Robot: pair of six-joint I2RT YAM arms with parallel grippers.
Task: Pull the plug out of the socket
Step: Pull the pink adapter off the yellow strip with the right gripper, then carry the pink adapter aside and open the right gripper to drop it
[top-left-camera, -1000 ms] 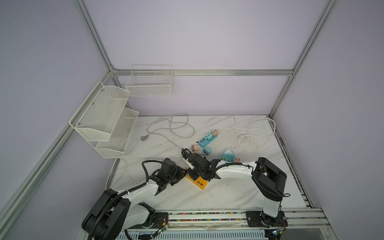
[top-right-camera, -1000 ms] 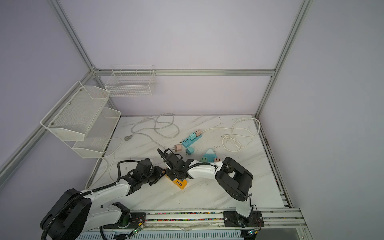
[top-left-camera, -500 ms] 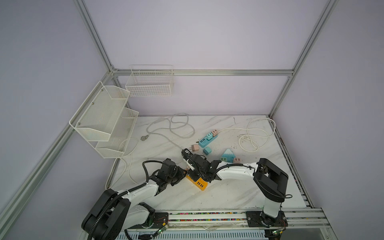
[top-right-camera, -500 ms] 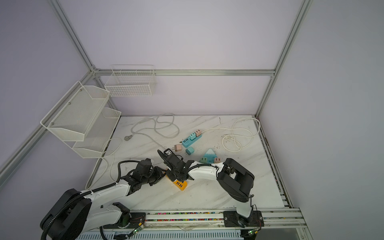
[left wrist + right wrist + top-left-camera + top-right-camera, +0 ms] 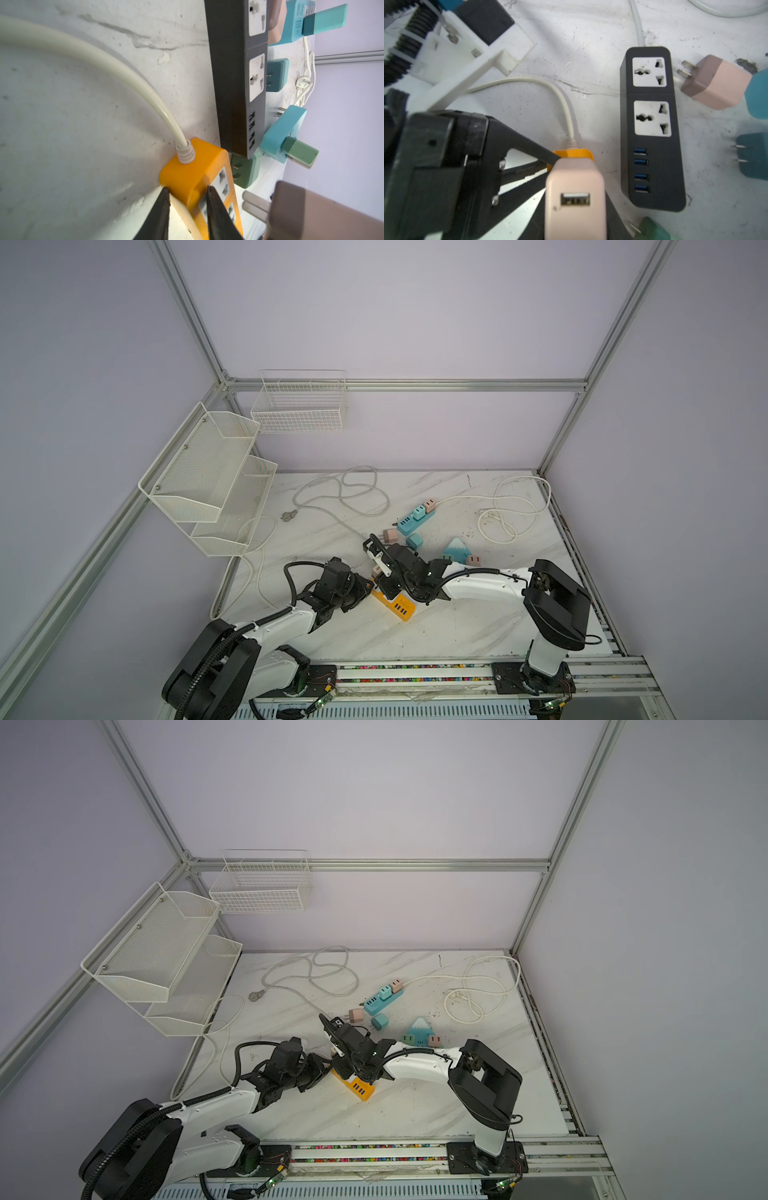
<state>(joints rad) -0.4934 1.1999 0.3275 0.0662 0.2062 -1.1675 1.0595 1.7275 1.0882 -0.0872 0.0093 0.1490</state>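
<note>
An orange socket strip [image 5: 397, 605] [image 5: 360, 1088] lies on the marble table near the front, with a white cord running out of one end. My left gripper [image 5: 187, 188] [image 5: 368, 587] is shut on that cord end of the socket [image 5: 193, 172], one finger on each side. Just above the strip, my right gripper [image 5: 575, 207] [image 5: 384, 576] is shut on a pink plug [image 5: 575, 197] with a USB port. In the left wrist view the plug [image 5: 322, 214] has its two prongs bare and clear of the socket face.
A black power strip [image 5: 652, 124] lies right beside the orange one. Loose pink [image 5: 716, 83], teal [image 5: 753, 158] and green [image 5: 652, 230] chargers lie around it. Farther back are a blue strip [image 5: 415, 516], a blue mountain-shaped adapter [image 5: 457, 549], white cords [image 5: 515, 506] and wire shelves [image 5: 208, 472].
My left jaws have narrowed onto the end of the orange socket. The left arm has stayed almost in place, and the right gripper has risen a little and still holds the pink plug.
</note>
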